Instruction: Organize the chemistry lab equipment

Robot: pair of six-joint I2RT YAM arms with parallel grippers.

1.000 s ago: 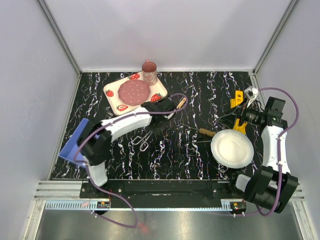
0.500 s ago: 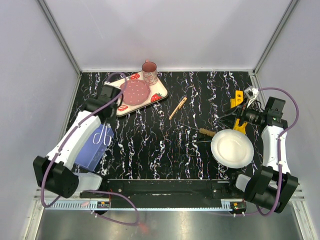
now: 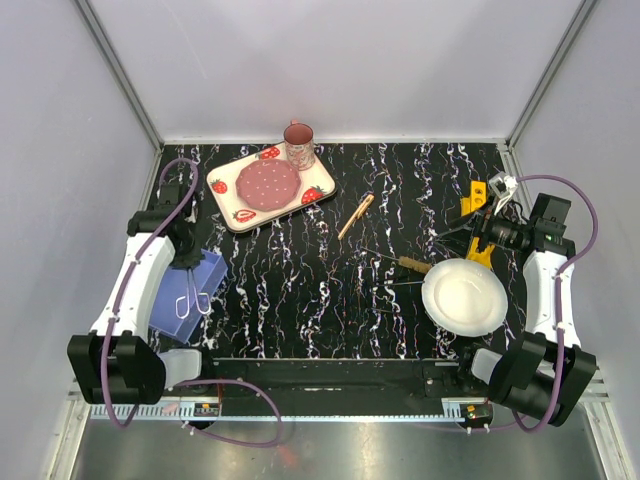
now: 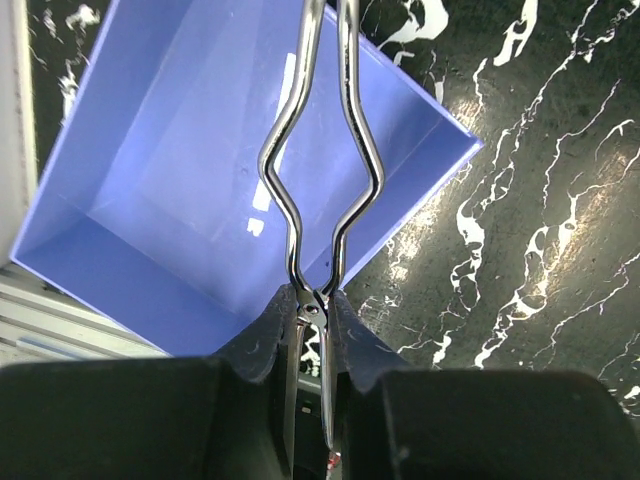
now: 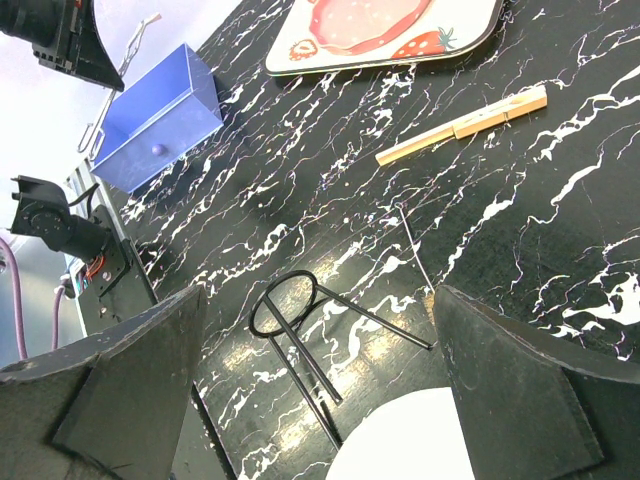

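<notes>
L pincer (image 4: 312, 305) is pinched narrow on the tong (image 4: 320, 170) right at its pivot, w/ the tong's looped arms hanging out over the open bin (image 4: 150, 200), which sits at the desk's (image 3: 330, 290) left edge. Step in hand looks like the drop-off. To do it well, I'd line the tong lengthwise w/ the bin, since it hangs close to the wall nearest the desk centre. Then lower till the far ends are under the rim and only then let go, so it doesn't bounce out or hang on the edge. R pincer (image 5: 318, 292) is spread wide, holding nothing, parked near the plate (image 3: 464, 297). Count: 1 tong, 1 bin, 1 wooden clip (image 3: 356, 216) mid-desk, 1 wire-handled brush (image 3: 412, 265) just beside the plate, 1 black wire ring (image 5: 285, 303) near it, 1 yellow item (image 3: 478, 215) partly hidden by the R arm. Glass tubes: none in view. Not for sorting: 2 plates, 1 tray (image 3: 225, 190), 1 mug (image 3: 298, 145).
</notes>
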